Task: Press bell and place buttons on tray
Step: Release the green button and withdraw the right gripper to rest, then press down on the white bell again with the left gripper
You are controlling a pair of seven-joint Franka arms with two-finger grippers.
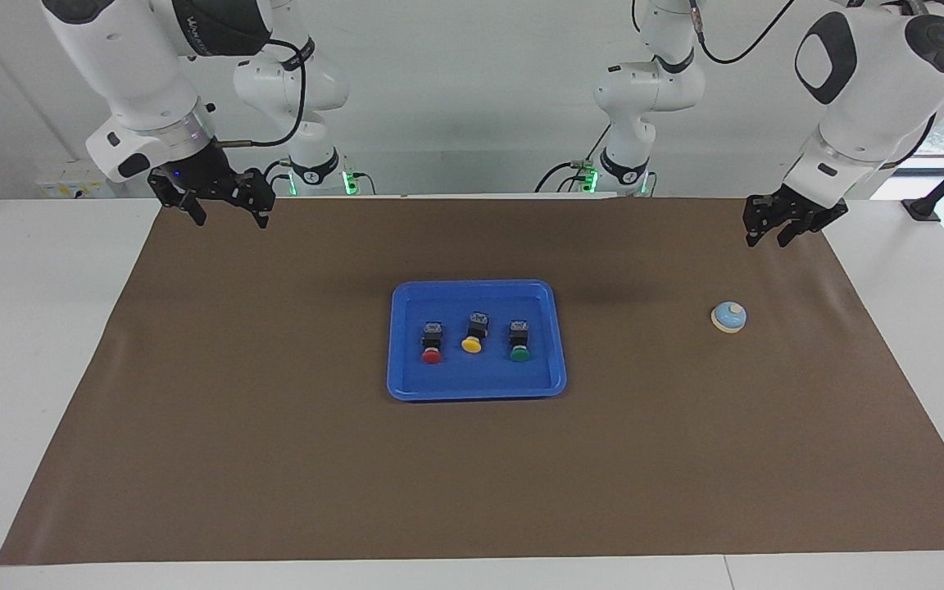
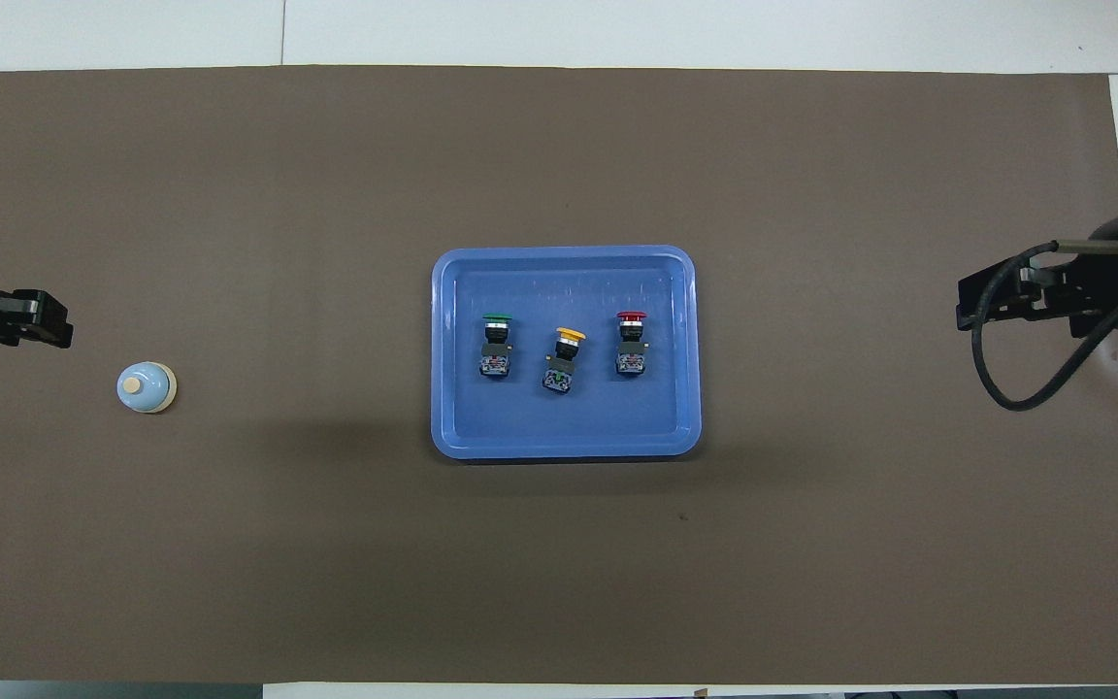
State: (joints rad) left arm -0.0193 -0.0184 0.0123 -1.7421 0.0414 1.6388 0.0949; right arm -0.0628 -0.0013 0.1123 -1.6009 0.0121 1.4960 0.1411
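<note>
Mat (image 1: 275,459): bare at its edge farthest from me. Tray (image 1: 395,344) at mid-mat holds all three buttons in a row, on their sides: red button (image 1: 432,342), yellow button (image 1: 473,334), green button (image 1: 519,342).

Bell (image 1: 728,317): on the mat toward my left arm's end, well apart from the tray.

Left gripper (image 1: 771,238): fingers parted, empty, over the mat's left end. Right gripper (image 1: 228,215): spread, empty, waiting over its own end of the mat.

Judgement: placing looks done. If the bell is unpressed, my left must descend squarely on its knob.

left claw (image 1: 777,233) raised, right claw (image 1: 224,211) spread
</note>
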